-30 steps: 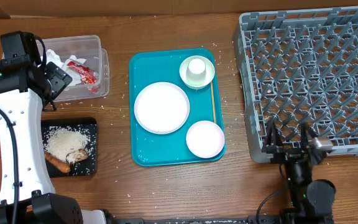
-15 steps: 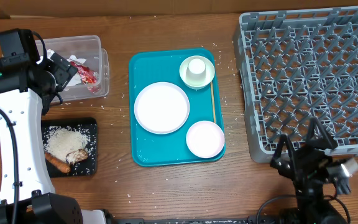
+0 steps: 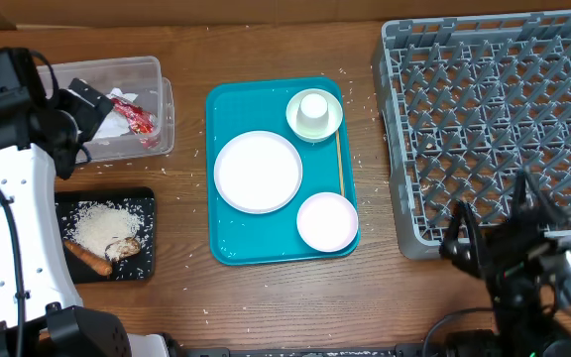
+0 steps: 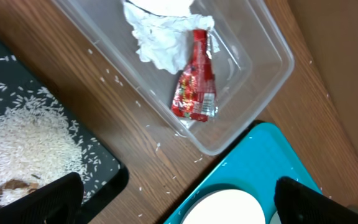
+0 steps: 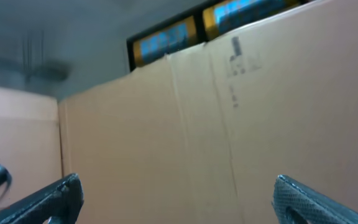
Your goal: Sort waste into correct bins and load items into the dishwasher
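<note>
A: Right gripper (image 5: 179,196), bottom right: fingers spread, empty, its camera facing cardboard rather than the table. Left gripper (image 4: 179,196), upper left: also spread, empty.

B: Waste?

A: Rice (image 3: 102,223) is in the black tray (image 3: 143,202), lower left. Wrapper (image 4: 194,87) and napkin (image 4: 160,40) are in the clear tub (image 4: 260,37). Looks sorted.

B: Dishes next. On the teal tray (image 3: 226,109), take the nearest bowl (image 3: 326,221) first. Tilt down, pinch its rim, and stand it between the rack (image 3: 494,99) pegs.
</note>
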